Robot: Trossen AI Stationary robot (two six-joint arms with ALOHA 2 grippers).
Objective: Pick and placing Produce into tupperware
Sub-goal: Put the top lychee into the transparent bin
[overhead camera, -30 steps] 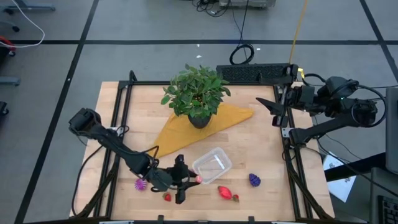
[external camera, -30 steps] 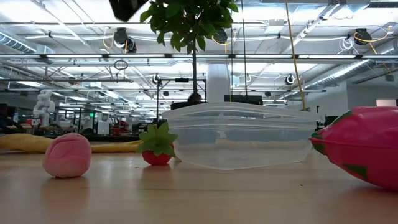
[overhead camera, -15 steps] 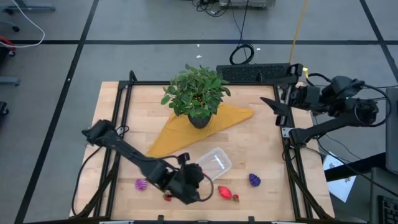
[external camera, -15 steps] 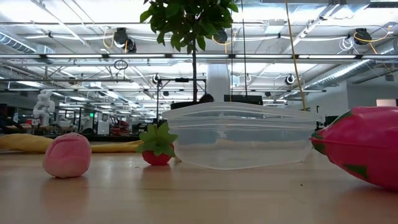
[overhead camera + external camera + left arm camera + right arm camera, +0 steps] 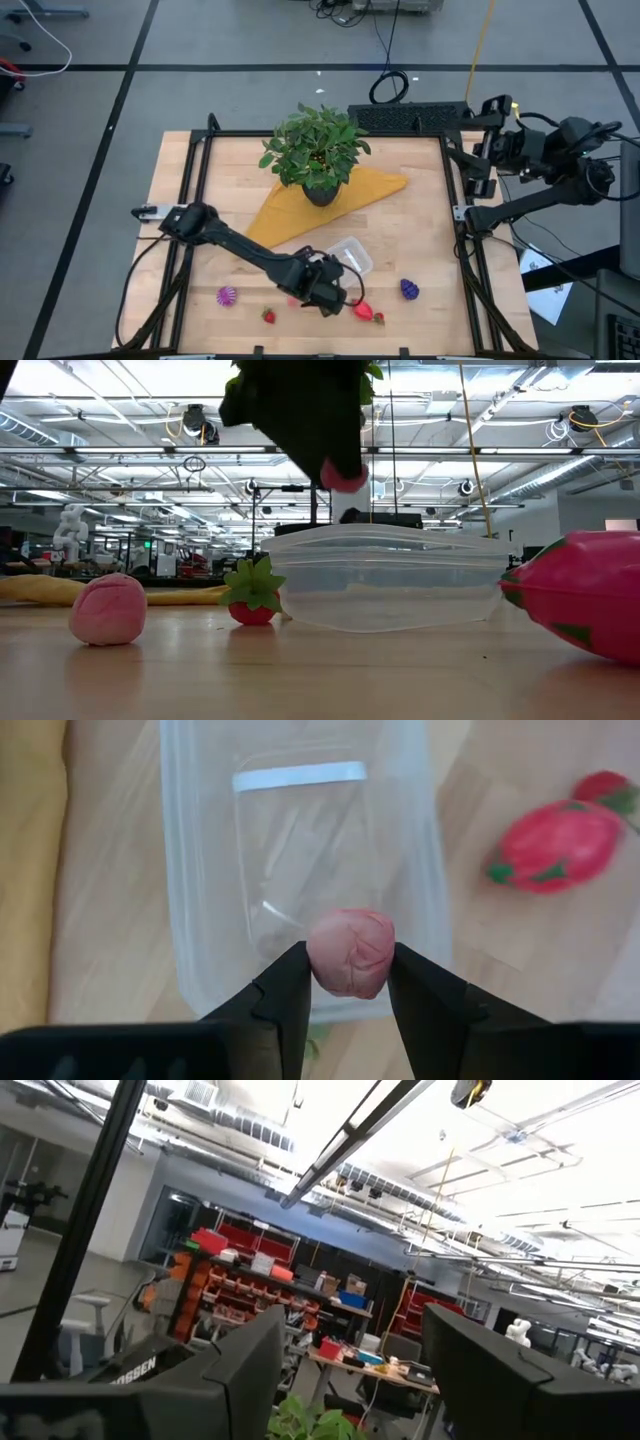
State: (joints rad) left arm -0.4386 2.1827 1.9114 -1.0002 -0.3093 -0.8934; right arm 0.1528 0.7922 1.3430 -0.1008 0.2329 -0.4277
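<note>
We see the left end effector point(image 5: 348, 982) clamped on a small pink round toy fruit point(image 5: 350, 952), held in the air above the near rim of the clear tupperware point(image 5: 200, 870); from table height the pink piece point(image 5: 345, 477) hangs just over the container's rim point(image 5: 390, 540). The tupperware point(image 5: 352, 256) sits on the wooden tabletop point(image 5: 430, 230) toward six o'clock of the potted plant point(image 5: 316, 150), and through its see-through walls we find nothing inside but a pale strip on its floor. Outside it, a large red-pink toy fruit with green flecks point(image 5: 362, 309) lies at about five o'clock of the container, with a small strawberry point(image 5: 378, 318) touching or just beside it; we cannot tell which. A purple knobbly piece point(image 5: 409, 289) rests at roughly four o'clock, well apart from the container. Another small red strawberry point(image 5: 268, 316) and a magenta spiky piece point(image 5: 228, 295) lie off toward eight o'clock. From table height a second pink round fruit point(image 5: 108, 609) and a leafy-topped strawberry point(image 5: 252, 596) sit beside the container's wall. A yellow cloth point(image 5: 330, 200) spreads under the plant pot. The right end effector point(image 5: 478, 160) waits high at the tabletop's two o'clock corner, its fingers point(image 5: 240, 1370) standing apart and holding nothing.
</note>
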